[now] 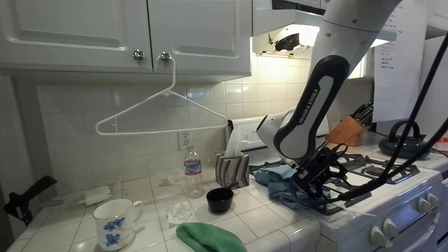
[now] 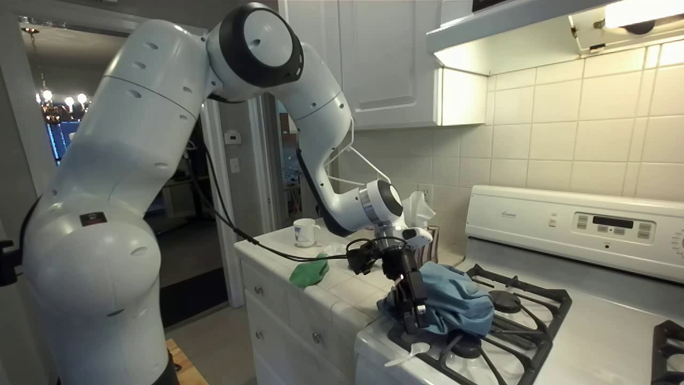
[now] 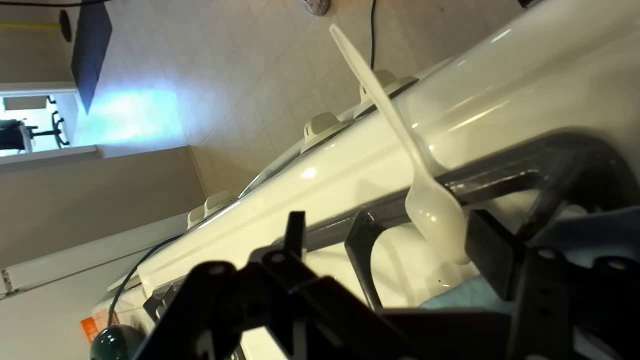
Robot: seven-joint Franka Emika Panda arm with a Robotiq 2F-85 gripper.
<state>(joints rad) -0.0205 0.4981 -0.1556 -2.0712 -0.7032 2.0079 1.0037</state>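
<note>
in the wrist view, my tool (image 3: 391,237) stands wide open and grips nothing; the white spoon (image 3: 432,212) lies across the grate (image 3: 481,181), its bowl showing between the jaws. i judge my reach done; whether a grip is over or ahead, i cannot tell. in an exterior view, my tool points down beside the blue cloth (image 2: 459,302). in an exterior view, the tissue box (image 1: 232,171) stands near the cloth.

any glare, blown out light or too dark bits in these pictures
In both exterior views, the hood lamp is blown out to white and the tiles beneath glow warm; in the wrist view, bluish-white glare washes out part of the floor, small highlights dot the spoon and the stove edge, and the fingers come out nearly black, with little detail.
</note>
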